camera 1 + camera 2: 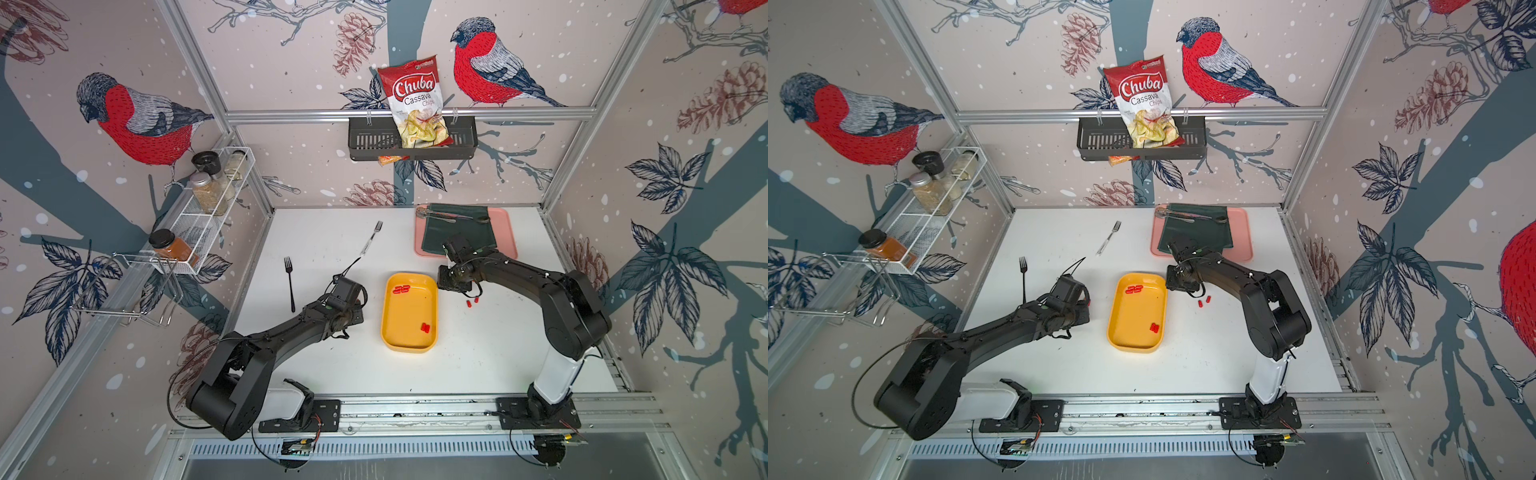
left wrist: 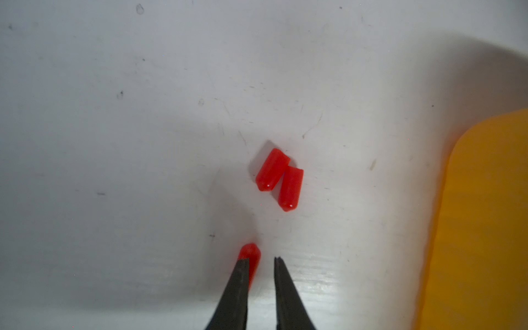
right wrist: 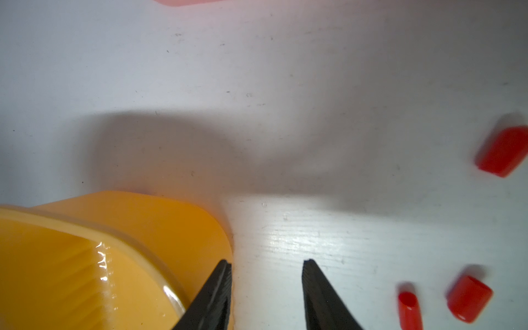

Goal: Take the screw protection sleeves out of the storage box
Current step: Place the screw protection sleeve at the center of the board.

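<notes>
**Sleeves** (image 1: 402,289): small, red, closed at one end.
- Inside the box (image 1: 405,316): a small cluster at the far end and a pair (image 1: 425,328) by the near right corner. Shown the same way in both top views (image 1: 1134,289).
- Outside, on the table (image 1: 478,353) just right of the box: three, lying apart from one another (image 3: 468,298).
- Outside, on the table left of the box: three more. Two lie touching side by side (image 2: 280,180); the third lies at the tip of the left gripper (image 2: 261,258).

**Box:** yellow, shallow, rounded corners. Sits flat mid-table between the two arms (image 1: 1133,320).

**Left gripper:** jaws a narrow gap apart, nothing clamped. One sleeve (image 2: 251,251) rests against one finger, partly hidden by it and clear of the other finger. Hidden under the wrist in both top views.

**Right gripper** (image 3: 267,265): jaws well apart, nothing between them. One tip over the box's far right corner, the other over bare table. Contact with the rim cannot be told.

**Surroundings:**
- Pink tray (image 1: 509,232) at the far right of the table, with a dark green cloth (image 1: 457,237) and metal cutlery (image 1: 453,216) on it.
- Silver fork (image 1: 372,239) and black fork (image 1: 289,282) on the table's left half, well apart.
- Black basket (image 1: 374,141) on the back wall, with a chips bag (image 1: 415,99) in it.
- White wire rack (image 1: 199,224) on the left wall, with spice jars (image 1: 208,195) in it.
</notes>
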Motion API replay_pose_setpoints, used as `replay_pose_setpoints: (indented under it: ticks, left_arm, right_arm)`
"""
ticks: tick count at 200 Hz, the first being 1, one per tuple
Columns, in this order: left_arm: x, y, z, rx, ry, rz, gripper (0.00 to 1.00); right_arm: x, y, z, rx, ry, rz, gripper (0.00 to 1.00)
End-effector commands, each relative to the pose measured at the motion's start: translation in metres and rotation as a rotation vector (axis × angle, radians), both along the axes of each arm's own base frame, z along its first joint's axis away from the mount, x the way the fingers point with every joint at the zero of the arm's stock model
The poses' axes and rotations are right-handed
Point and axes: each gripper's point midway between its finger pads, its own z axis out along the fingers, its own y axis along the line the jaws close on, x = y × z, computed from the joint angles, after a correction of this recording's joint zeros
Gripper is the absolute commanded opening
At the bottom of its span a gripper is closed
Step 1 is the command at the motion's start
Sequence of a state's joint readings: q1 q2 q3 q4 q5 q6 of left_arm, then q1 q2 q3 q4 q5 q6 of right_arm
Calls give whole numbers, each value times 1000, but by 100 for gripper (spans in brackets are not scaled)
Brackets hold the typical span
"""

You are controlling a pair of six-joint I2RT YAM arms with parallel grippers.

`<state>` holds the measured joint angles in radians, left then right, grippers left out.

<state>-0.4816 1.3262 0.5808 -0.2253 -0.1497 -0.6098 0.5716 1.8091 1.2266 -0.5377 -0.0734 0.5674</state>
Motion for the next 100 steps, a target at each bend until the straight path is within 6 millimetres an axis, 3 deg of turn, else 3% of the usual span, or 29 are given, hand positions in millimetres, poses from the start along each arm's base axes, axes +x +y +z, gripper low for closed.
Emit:
replay_pose_setpoints:
  ticks: [1,43,84,100]
  left_arm:
    - [1,-2,12,-21,-22,-1,24]
    - [5,-17,49,-104,-94,-28,31]
    - [12,-71,103,-183,-214,-194,34]
    - [17,-85,113,-182,-226,-226,34]
  right_arm:
    - [1,-4,1,-28,-7,8,46]
    - [5,-8,7,-20,-22,-11,47]
    - [17,-17,26,8,-69,-67,49]
    - [17,-19,33,33,-89,-95,50]
